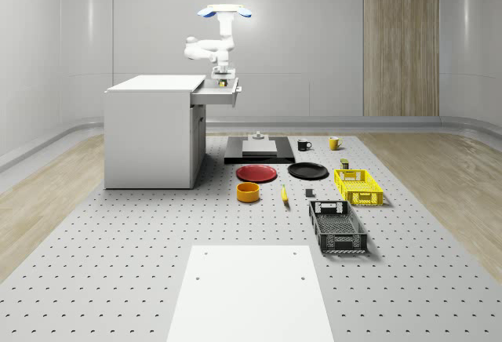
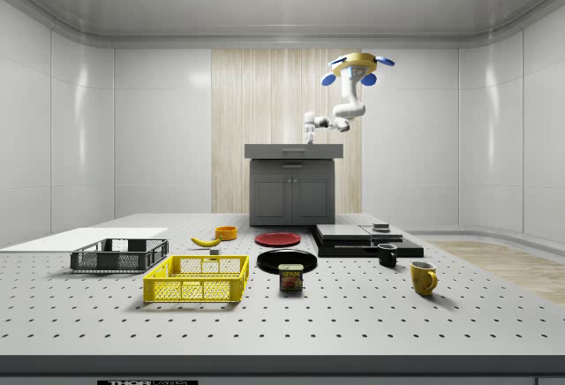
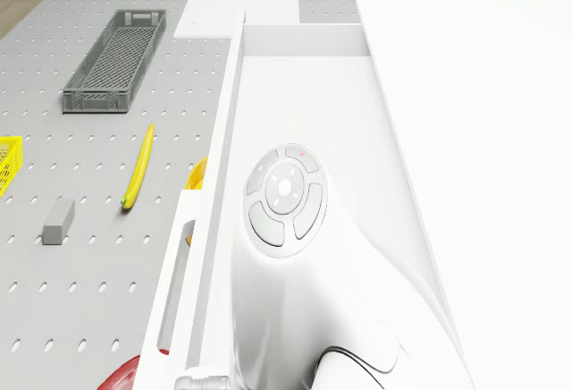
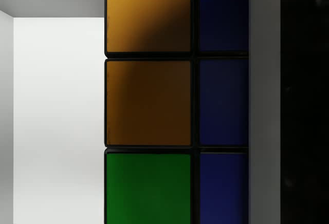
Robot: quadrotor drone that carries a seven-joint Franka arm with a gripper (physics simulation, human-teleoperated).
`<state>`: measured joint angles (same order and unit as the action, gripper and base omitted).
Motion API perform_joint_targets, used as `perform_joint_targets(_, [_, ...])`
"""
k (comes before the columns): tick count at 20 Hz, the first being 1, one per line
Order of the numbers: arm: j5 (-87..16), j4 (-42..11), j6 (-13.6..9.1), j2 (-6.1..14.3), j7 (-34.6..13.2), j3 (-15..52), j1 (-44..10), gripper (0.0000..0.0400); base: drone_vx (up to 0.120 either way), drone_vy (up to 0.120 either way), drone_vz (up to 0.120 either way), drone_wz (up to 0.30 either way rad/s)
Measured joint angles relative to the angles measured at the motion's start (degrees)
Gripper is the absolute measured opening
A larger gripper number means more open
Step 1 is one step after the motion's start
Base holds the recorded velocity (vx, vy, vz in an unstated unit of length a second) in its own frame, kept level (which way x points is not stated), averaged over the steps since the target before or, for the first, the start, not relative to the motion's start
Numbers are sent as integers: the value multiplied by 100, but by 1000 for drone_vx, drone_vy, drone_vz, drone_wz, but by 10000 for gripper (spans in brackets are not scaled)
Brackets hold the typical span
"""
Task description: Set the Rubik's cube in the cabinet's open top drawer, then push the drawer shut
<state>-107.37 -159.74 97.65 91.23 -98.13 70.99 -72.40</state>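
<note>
The drone hovers above the white cabinet's open top drawer, which is pulled out toward the whole-scene view's right. Its white arm bends down over the drawer's bare floor. The gripper hangs just above the drawer, shut on the Rubik's cube. Orange, green and blue tiles face the wrist camera, and a dark finger lies against the blue side. White drawer floor lies beneath the cube. In the side view the drone floats above and to the right of the cabinet.
On the pegboard floor beside the cabinet lie a red plate, a black plate, an orange bowl, a banana, a yellow basket and a grey basket. Two mugs stand by a black platform.
</note>
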Motion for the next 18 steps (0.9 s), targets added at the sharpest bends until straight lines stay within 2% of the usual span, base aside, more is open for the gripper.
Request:
perform_joint_targets(4, [-302,112,99,-46,-7,-317,-74,325,0,0,0,0])
perform_joint_targets(5, [-488,130,261,-28,-217,-397,-87,327,0,0,0,0])
perform_joint_targets(6, [-625,178,449,13,255,-563,80,330,0,0,0,0])
perform_joint_targets(10, [-670,208,312,-76,68,-635,-23,365,0,0,0,0])
perform_joint_targets(11, [-573,260,336,-82,422,-614,44,377,0,0,0,0])
perform_joint_targets(16, [-383,133,90,-135,204,-375,34,393,0,0,0,0])
perform_joint_targets(18, [-267,77,2,-145,157,-241,52,396,0,0,100,0])
